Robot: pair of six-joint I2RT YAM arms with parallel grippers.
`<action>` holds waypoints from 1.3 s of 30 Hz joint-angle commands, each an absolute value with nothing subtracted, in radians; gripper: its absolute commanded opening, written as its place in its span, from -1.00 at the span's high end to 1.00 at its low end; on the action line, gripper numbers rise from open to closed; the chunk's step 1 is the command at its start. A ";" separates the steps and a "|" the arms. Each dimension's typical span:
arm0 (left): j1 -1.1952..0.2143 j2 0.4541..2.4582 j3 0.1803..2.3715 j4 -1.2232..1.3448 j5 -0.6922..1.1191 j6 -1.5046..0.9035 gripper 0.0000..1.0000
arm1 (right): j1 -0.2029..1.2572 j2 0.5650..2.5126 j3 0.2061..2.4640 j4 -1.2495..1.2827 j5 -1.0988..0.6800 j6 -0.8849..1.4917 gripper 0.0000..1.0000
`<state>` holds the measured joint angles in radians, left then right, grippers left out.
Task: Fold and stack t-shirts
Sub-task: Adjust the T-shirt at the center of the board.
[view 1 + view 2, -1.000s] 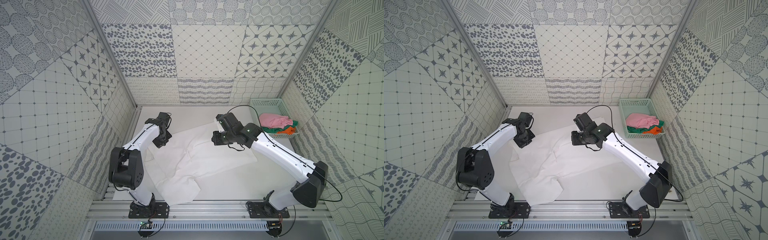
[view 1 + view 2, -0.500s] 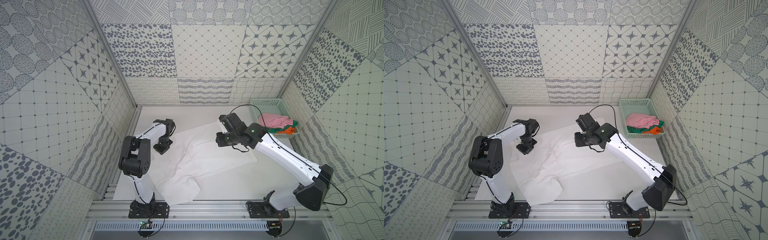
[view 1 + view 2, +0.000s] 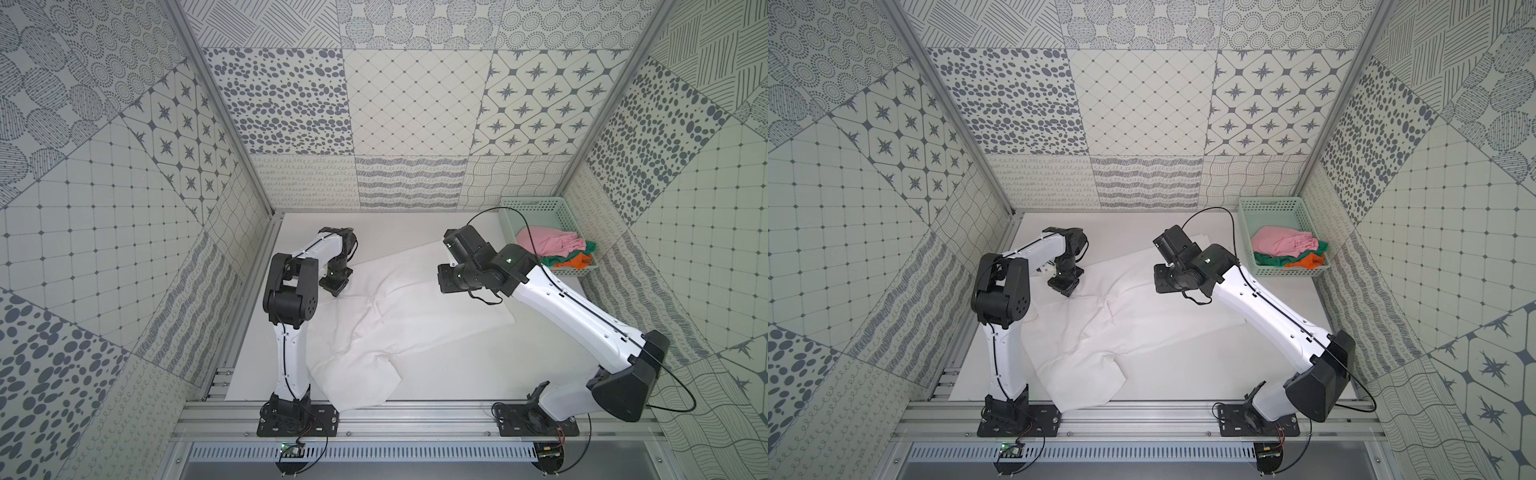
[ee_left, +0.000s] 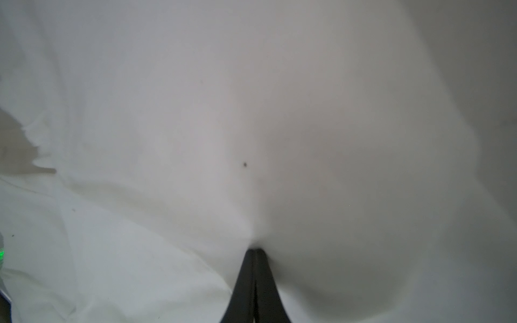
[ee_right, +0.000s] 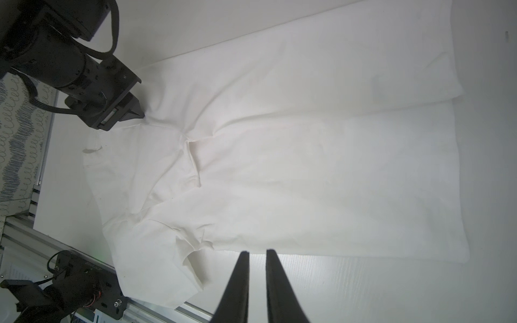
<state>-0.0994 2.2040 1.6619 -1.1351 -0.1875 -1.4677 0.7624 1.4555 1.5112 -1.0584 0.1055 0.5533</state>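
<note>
T-shirt (image 3: 415, 307), white, soft, creased, between closed left fingers (image 4: 246, 279); tapered black right fingers (image 5: 237, 285) slightly apart, empty

We see a mint-green perforated basket (image 3: 533, 206) (image 3: 1270, 204) at the far right corner of the white table (image 3: 457, 374) (image 3: 1183, 376), close against the patterned grey-and-white walls (image 3: 415, 104). Along the table's near edge runs an aluminium rail (image 3: 415, 415), with a slotted grille (image 3: 415, 451) just below it.
</note>
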 commanded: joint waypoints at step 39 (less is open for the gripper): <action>0.076 2.569 2.301 -0.706 0.247 -1.256 1.00 | 0.852 1.495 1.637 -1.209 0.130 0.591 0.50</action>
